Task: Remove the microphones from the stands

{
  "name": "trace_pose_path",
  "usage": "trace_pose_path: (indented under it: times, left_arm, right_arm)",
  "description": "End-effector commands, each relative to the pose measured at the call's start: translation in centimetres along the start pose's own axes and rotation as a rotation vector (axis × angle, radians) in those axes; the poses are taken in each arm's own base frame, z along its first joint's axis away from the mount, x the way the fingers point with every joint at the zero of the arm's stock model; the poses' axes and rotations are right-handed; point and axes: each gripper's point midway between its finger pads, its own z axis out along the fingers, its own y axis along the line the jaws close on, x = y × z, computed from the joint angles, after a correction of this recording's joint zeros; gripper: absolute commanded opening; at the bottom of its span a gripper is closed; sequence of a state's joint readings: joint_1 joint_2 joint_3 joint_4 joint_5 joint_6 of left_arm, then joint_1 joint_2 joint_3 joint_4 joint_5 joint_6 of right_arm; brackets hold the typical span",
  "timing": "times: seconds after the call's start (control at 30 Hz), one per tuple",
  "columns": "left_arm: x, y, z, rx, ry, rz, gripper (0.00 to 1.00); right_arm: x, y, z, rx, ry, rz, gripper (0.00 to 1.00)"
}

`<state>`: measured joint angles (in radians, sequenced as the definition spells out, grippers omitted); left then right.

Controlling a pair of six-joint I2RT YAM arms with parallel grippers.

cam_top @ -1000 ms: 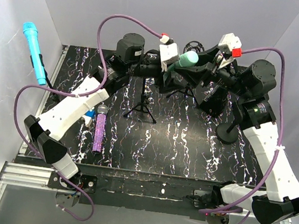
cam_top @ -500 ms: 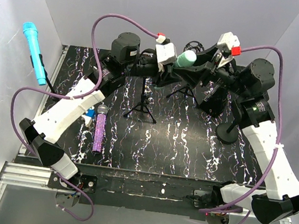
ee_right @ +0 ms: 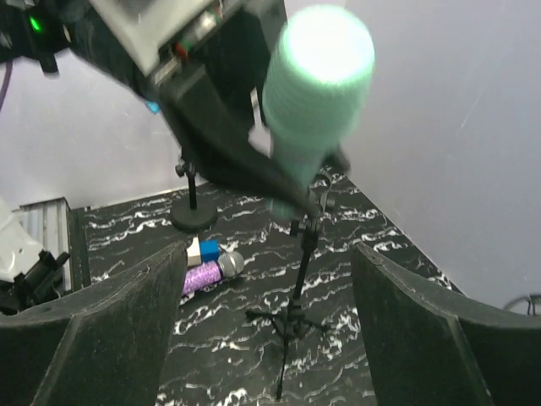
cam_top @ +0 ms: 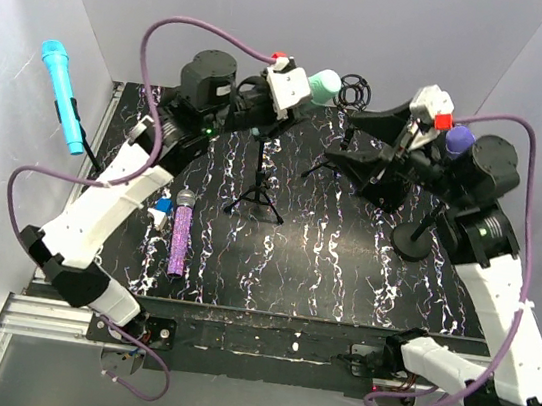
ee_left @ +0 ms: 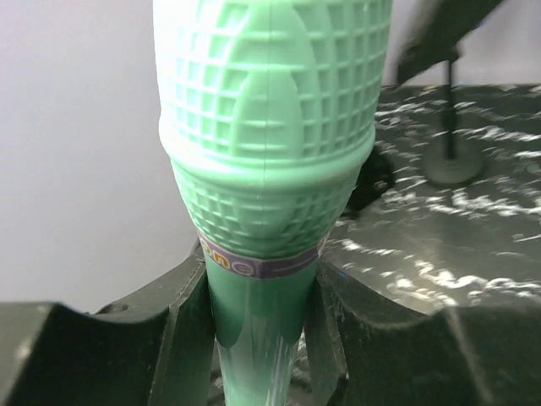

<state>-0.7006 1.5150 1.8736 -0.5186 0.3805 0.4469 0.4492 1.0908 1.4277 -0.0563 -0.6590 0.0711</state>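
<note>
My left gripper [cam_top: 302,88] is shut on the green microphone [cam_top: 322,85] and holds it high at the back of the table. The left wrist view shows its ribbed head [ee_left: 270,127] above my left gripper [ee_left: 262,292], with the fingers [ee_left: 190,330] pressed on its handle. A black tripod stand [cam_top: 259,181] is below it; in the right wrist view the stand's clip [ee_right: 319,191] sits just under the raised microphone [ee_right: 317,93]. My right gripper [cam_top: 357,142] is open and empty to the right of it, and its wrist view shows it [ee_right: 269,254] wide apart.
A purple glitter microphone [cam_top: 178,237] lies on the mat at the left beside a blue and white block [cam_top: 160,210]. A blue microphone [cam_top: 61,93] stands at the left wall. A purple-headed microphone [cam_top: 459,139] is on a round-base stand [cam_top: 411,245]. A ring-topped stand [cam_top: 352,91] is at the back.
My left gripper has lifted the green microphone up and to the left, away from my right gripper. My right gripper has drawn back to the right, open.
</note>
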Motion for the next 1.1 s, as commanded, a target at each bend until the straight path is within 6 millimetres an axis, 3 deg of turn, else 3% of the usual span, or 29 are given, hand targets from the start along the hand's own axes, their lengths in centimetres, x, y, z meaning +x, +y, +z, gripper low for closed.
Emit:
trace_pose_path:
  times: [0.0, 0.07, 0.17, 0.2, 0.4, 0.5, 0.6, 0.7, 0.83, 0.93, 1.07]
  left_arm:
    - [-2.2, 5.0, -7.7, -0.274, 0.112, 0.258, 0.00]
    - [0.6, 7.8, -10.5, -0.465, 0.248, 0.269, 0.00]
    - [5.3, 9.1, -15.1, -0.632, 0.409, 0.211, 0.00]
    - [8.2, 8.4, -16.4, -0.646, 0.487, 0.158, 0.00]
    - [19.6, 1.5, -21.7, -0.628, 0.771, -0.183, 0.00]
    - [23.2, -1.6, -21.1, -0.555, 0.887, -0.349, 0.00]
    - [24.6, -2.3, -20.0, -0.579, 0.856, -0.498, 0.00]
    - [27.6, -3.8, -18.9, -0.577, 0.872, -0.596, 0.00]
    - [30.1, -7.3, -16.4, -0.491, 0.875, -0.839, 0.00]
    - [31.7, -9.6, -15.1, -0.451, 0.878, -1.030, 0.09]
    - [34.6, -11.6, -14.3, -0.396, 0.932, -1.092, 0.05]
  right_arm:
    - [2.1, 0.2, -2.3, 0.080, 0.060, -0.011, 0.84]
    - [3.3, 0.2, -2.9, 0.099, 0.084, 0.002, 0.84]
    - [4.8, -0.3, -3.7, 0.161, 0.114, 0.022, 0.84]
    - [5.3, -0.6, -4.0, 0.176, 0.129, -0.001, 0.84]
    - [7.2, -0.2, -4.4, 0.149, 0.186, -0.011, 0.84]
    - [7.6, 0.0, -4.2, 0.133, 0.197, 0.002, 0.84]
    - [7.4, 0.1, -4.1, 0.125, 0.194, -0.001, 0.84]
    - [7.1, -0.1, -4.1, 0.129, 0.194, -0.026, 0.84]
    - [7.0, -0.3, -4.4, 0.141, 0.210, -0.037, 0.84]
    - [7.2, 0.0, -4.5, 0.129, 0.224, -0.039, 0.84]
    - [6.8, 0.3, -4.1, 0.106, 0.218, -0.008, 0.84]
